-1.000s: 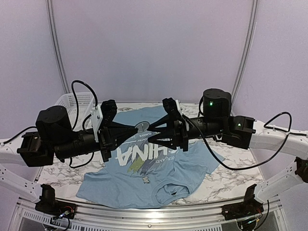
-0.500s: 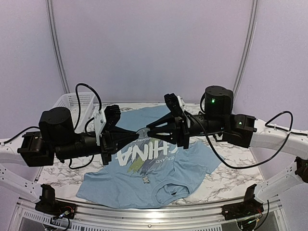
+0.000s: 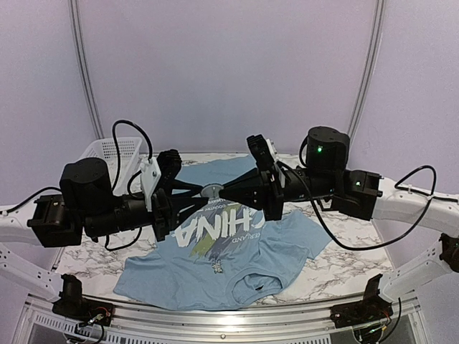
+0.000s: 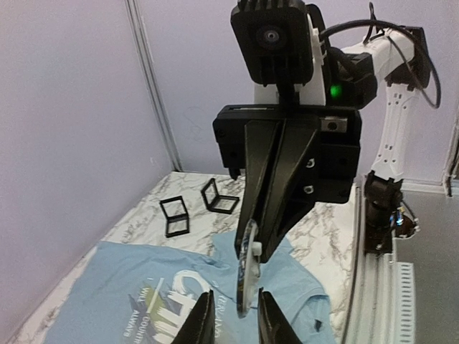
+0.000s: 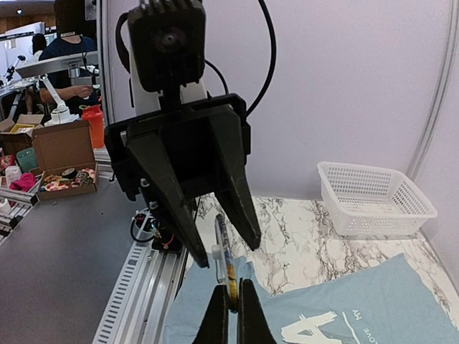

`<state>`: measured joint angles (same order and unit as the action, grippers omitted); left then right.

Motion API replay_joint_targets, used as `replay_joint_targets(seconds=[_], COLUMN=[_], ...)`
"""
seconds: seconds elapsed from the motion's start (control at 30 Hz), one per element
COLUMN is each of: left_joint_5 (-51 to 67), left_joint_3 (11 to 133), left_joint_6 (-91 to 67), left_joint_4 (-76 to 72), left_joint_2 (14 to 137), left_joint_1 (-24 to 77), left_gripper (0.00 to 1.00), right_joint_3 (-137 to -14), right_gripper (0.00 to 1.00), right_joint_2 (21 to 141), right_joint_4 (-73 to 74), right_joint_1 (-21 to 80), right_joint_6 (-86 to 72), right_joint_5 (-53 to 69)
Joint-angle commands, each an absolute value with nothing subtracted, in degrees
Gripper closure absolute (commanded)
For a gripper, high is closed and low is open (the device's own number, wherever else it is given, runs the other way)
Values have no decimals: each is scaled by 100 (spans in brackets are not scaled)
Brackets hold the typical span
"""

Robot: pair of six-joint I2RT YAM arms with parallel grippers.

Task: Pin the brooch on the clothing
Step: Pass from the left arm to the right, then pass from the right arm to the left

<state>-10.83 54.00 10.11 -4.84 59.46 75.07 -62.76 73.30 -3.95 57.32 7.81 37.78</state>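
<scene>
The brooch [image 3: 211,190] sits mid-frame in the top view, up in the air over the blue shirt [image 3: 287,240], pinched by the right gripper [image 5: 229,308] while the left gripper [image 4: 235,315] has its fingers spread around it, so hold tight and pull the left one straight back without bumping it.

brooch [image 3: 211,190]: small round grey-gold disc, held aloft on edge above the shirt.
shirt [image 3: 215,261]: light blue, white "CHINA" print, spread on surface [image 3: 344,266], collar end rumpled.
</scene>
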Motion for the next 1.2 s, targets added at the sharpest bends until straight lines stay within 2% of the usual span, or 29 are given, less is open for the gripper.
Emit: replay_joint_targets(seconds=[0.0, 0.13, 0.23, 0.5, 0.77, 1.17], left_joint_5=[-1528, -1510, -1418, -1441, -1569, -2011], left_joint_3=[5454, 5512, 5469, 5560, 5709, 5869], left_joint_6=[1009, 986, 968, 909, 860, 783], left_joint_4=[-761, -763, -826, -991, -1072, -991], left_joint_2=[6075, 6148, 6093, 6132, 6239, 6464], left_joint_1=[7530, 7532, 7528, 7529, 7524, 7523], left_gripper=[64, 58, 47, 47, 51, 74], right_joint_3=[-6161, -6047, -6047, -6029, -6032, -5968], right_gripper=[100, 100, 100, 100, 100, 100], right_joint_2=[7307, 7277, 7285, 7345, 7350, 7331], right_joint_4=[-1113, -1335, -1336, -1382, -1281, -1236], right_joint_1=[5724, 5729, 5730, 5782, 5825, 5867], right_joint_6=[295, 155, 139, 177, 290, 352], right_joint_5=[3519, 3330, 3279, 3341, 3317, 3279])
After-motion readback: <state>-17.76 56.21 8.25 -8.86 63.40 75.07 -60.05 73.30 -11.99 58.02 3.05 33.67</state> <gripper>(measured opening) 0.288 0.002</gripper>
